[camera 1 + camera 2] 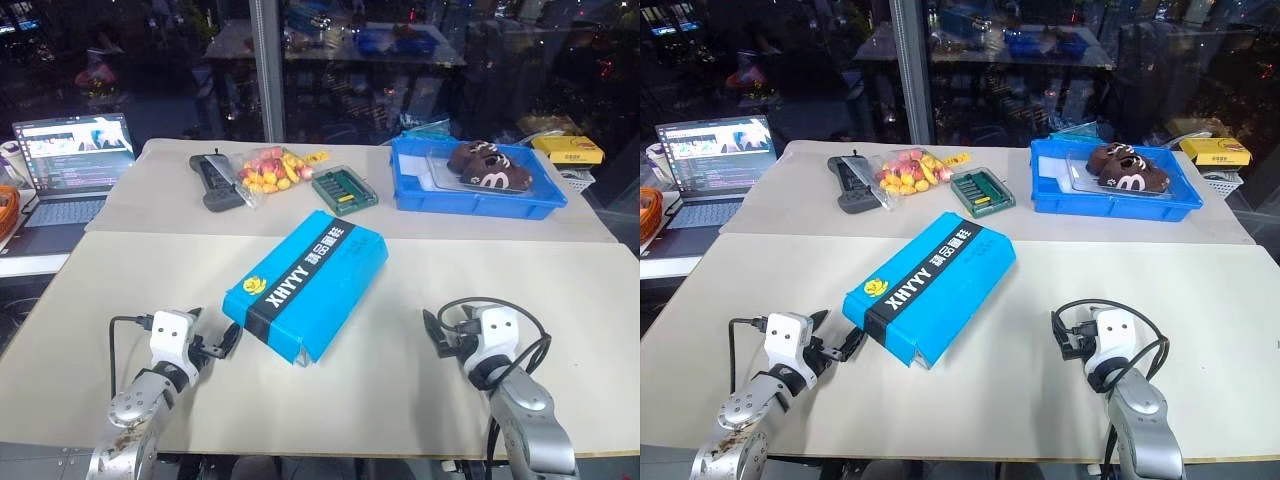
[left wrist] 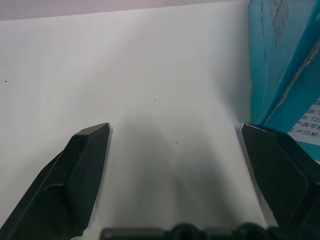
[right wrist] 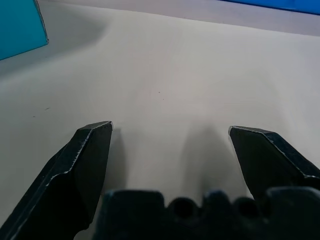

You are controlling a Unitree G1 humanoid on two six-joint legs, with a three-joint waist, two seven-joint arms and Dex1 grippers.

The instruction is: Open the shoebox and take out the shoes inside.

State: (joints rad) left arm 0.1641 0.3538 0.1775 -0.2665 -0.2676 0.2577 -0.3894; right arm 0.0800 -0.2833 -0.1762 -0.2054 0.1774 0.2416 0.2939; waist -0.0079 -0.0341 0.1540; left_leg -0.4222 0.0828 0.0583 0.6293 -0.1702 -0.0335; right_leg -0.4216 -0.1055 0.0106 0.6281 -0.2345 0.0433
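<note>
1. Leftmost, the left gripper (image 1: 222, 345) stands spread and empty, just beside the shoebox (image 1: 305, 280) (near corner).
2. Centrally, the lid is shut; its long axis runs diagonally, away rightward.
3. Well apart, the right gripper (image 1: 436, 330) gapes, empty.

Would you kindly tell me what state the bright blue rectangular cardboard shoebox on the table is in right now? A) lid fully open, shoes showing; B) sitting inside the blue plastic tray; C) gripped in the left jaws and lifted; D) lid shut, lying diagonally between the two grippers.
D: the bright blue cardboard shoebox lies shut and diagonal on the white table, with both grippers empty beside it.
</note>
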